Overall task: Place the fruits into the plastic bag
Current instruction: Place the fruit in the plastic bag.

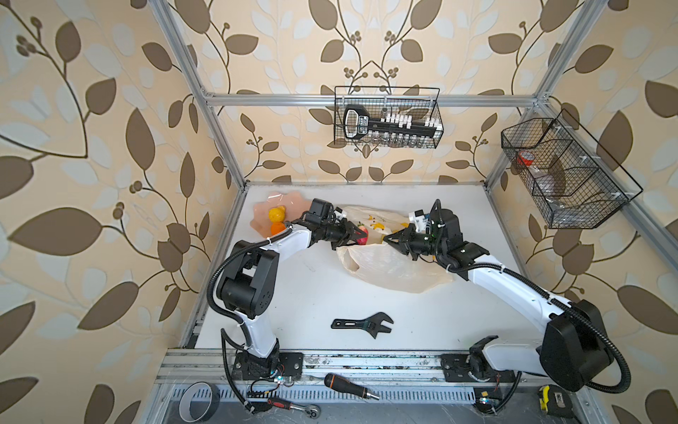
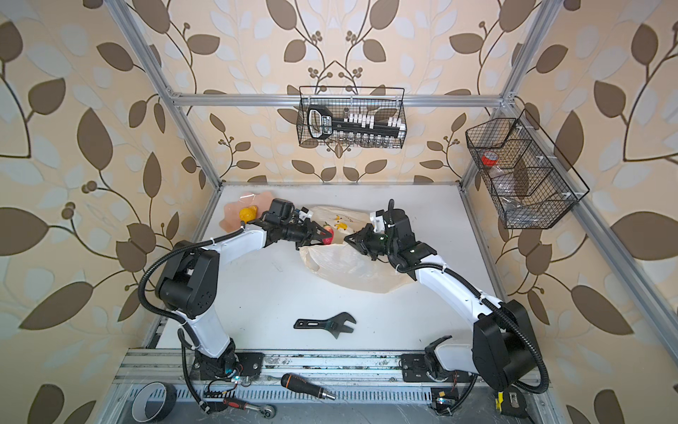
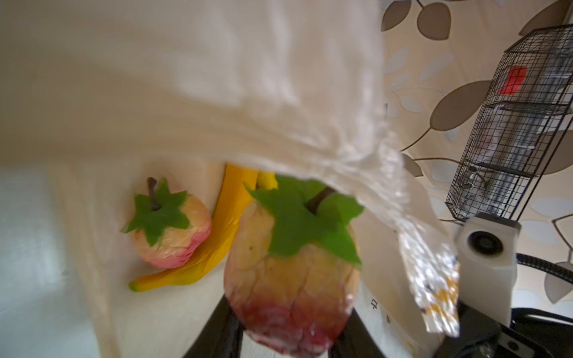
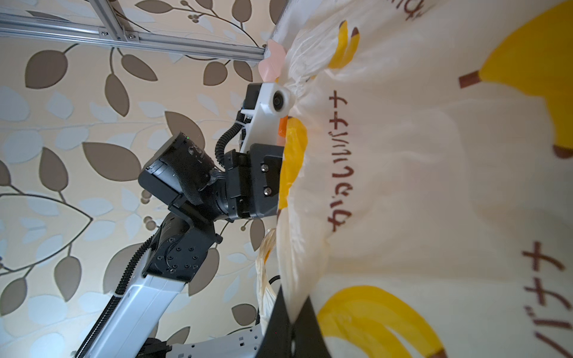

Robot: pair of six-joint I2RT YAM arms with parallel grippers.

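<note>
Cream-white crinkly film of the plastic bag (image 1: pixel 396 271) lies on the white table (image 1: pixel 293 293), at its far side between the two arms. The mouth of the bag is turned toward the left arm, and its long axis runs from this mouth toward the side of the right arm. The right gripper (image 4: pixel 293 307) is pressed together on the upper edge of the mouth and holds this film lifted, so the mouth stands open; the lower part of its fingers is cut off by the picture border. The left gripper (image 1: pixel 353 235) is at the mouth and pinches a strawberry (image 3: pixel 291 279) near its red pointed end. The long axis of this strawberry follows the reach of the gripper, with the green leaf cap and the stem pointing forward into the bag. The fingers (image 3: pixel 221 328) appear only as dark, blurred pieces at the picture border. Inside the bag lies a second strawberry (image 3: pixel 169 229), touching a curved banana (image 3: pixel 214 245). One end of the banana is free, and the other is hidden behind the film of the bag. A lemon (image 1: pixel 276 214) and a tangerine (image 1: pixel 277 228) sit on the pink dish (image 1: pixel 293 202) behind the left wrist, the tangerine partly covered by the arm. In both top views the grippers hide most of the bag's inside.
</note>
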